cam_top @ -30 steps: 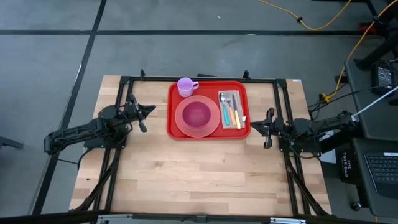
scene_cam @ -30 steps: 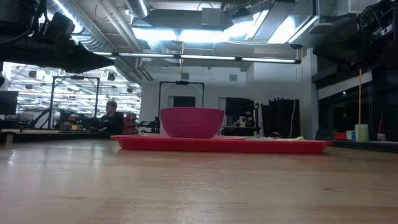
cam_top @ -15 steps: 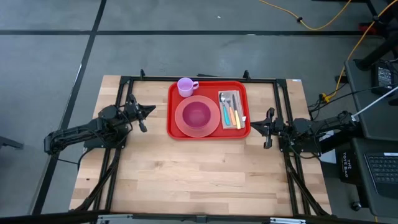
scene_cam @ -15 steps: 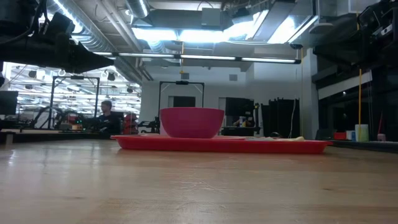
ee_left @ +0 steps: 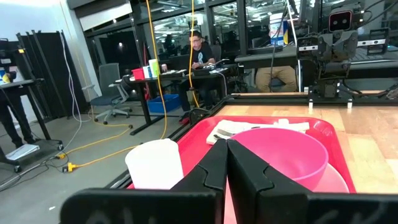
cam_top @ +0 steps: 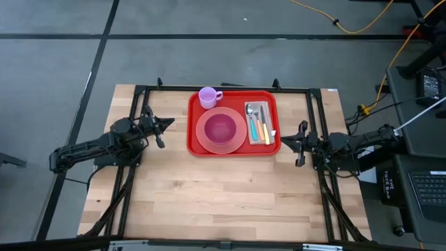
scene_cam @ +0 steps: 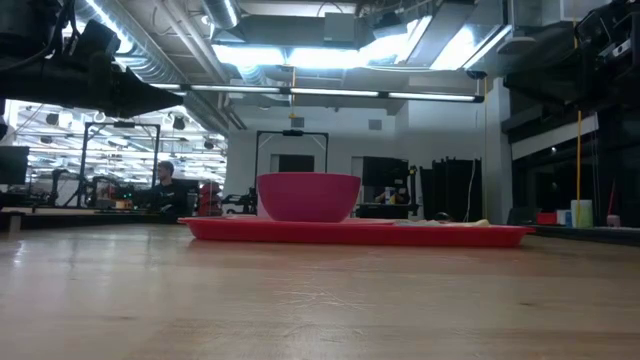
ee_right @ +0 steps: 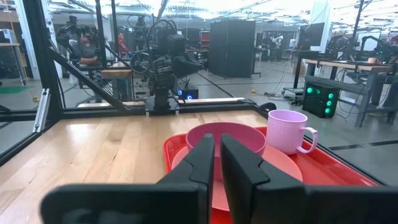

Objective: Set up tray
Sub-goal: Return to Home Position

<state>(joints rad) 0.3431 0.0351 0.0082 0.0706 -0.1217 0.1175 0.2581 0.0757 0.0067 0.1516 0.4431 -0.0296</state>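
Note:
The red tray lies flat on the wooden table at its far middle, also seen as the tray. On it sits a round pink plate with a pink bowl on top, a lilac cup at the far left corner, and cutlery on a napkin at the right. My left gripper hovers left of the tray, shut and pointing level at it. My right gripper hovers by the tray's right edge, fingers nearly together with only a thin slit, holding nothing.
Black frame rails run around the table's far and side edges. Bare wood spreads between the tray and the near edge. A person sits in the room far behind the table; another person shows at a desk.

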